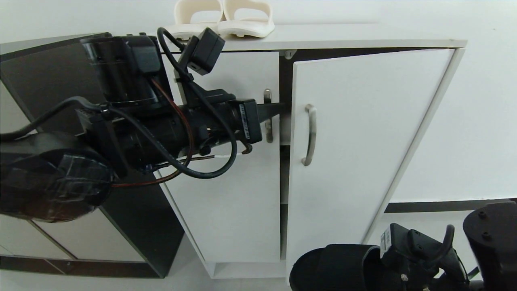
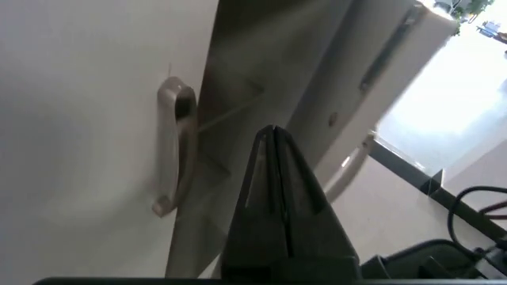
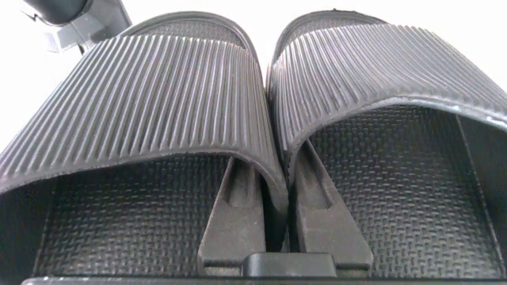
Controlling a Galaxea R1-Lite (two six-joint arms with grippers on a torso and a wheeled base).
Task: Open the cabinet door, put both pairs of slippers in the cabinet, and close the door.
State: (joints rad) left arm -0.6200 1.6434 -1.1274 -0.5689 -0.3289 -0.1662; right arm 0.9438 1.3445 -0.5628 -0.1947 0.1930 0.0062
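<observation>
Door (image 1: 363, 141) ajar, L fingers (image 2: 261, 186) in gap, R fingers (image 3: 234, 214) pinch slippers (image 3: 182, 95)

Looks like a home entry or hallway corner, or a room set up as one. Suggested by a low white cabinet (image 1: 343, 38) at centre frame, with plain doors (image 1: 363, 141) and metal bar handles (image 1: 310, 135), and by cream slippers (image 1: 226, 20) sitting on its top at the upper middle. Flanked at left by a dark cabinet (image 1: 133, 214). Backed at right by a bare white wall (image 1: 476, 121) with a dark skirting strip (image 1: 436, 206) low down. Pale floor (image 1: 177, 279) along the bottom. Black slippers (image 3: 158, 103), ribbed, close up in the right wrist view.
</observation>
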